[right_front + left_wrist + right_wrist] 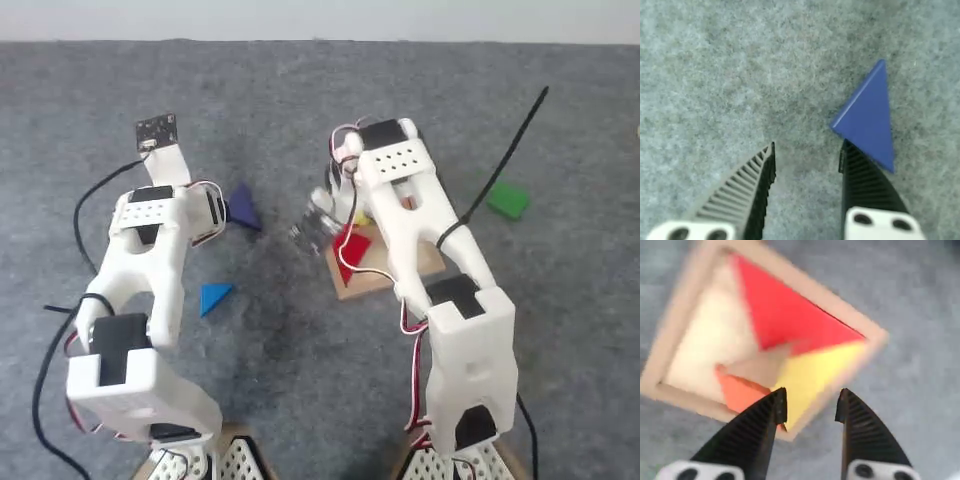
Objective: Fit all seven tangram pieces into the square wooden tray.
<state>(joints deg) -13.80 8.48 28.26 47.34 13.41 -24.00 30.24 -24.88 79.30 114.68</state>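
Nearest me the light blue triangle (215, 297) lies loose on the carpet. Just past it sits the tray (365, 287), with the red piece (785, 315), yellow piece (815, 370) and orange piece (737, 390) in it and bare wood beside them; the right gripper (810, 399) hangs above its rim, jaws spread and empty. Farther on, the left gripper (807, 150) is low over the carpet, jaws also spread; the dark blue triangle (865, 117) lies at the tip of one finger, outside the gap. Farthest, the green piece (508, 200) lies well apart. I'd say the right gripper is adjusting the pieces in the tray while the left one waits; to fetch the dark blue triangle, the left one must shift sideways to straddle it, then close.
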